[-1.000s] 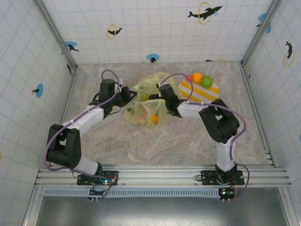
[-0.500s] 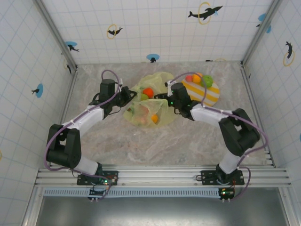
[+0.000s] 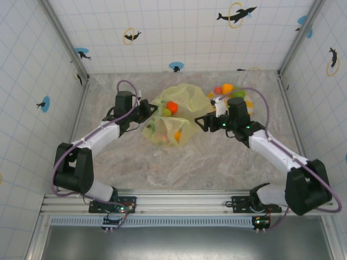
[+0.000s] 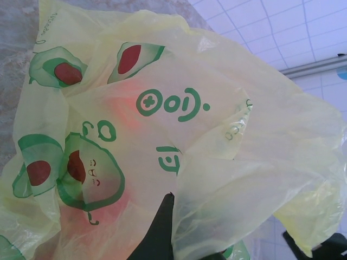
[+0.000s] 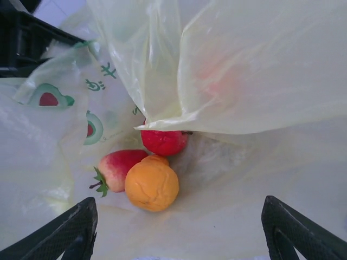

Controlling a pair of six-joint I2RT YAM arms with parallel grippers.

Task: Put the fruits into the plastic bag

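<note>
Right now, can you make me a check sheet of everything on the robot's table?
Surface: marble table, flat.
Job's things: plastic bag open, holding an orange, strawberry and red apple; three fruits sit on the striped plate.
Clutter: nothing seen.
Grippers: left gripper shut on the bag's edge; right gripper open, holding nothing, close to the bag.
Cables: purple cables loop above both arms.
Surroundings: tiled walls with dolphin stickers.
</note>
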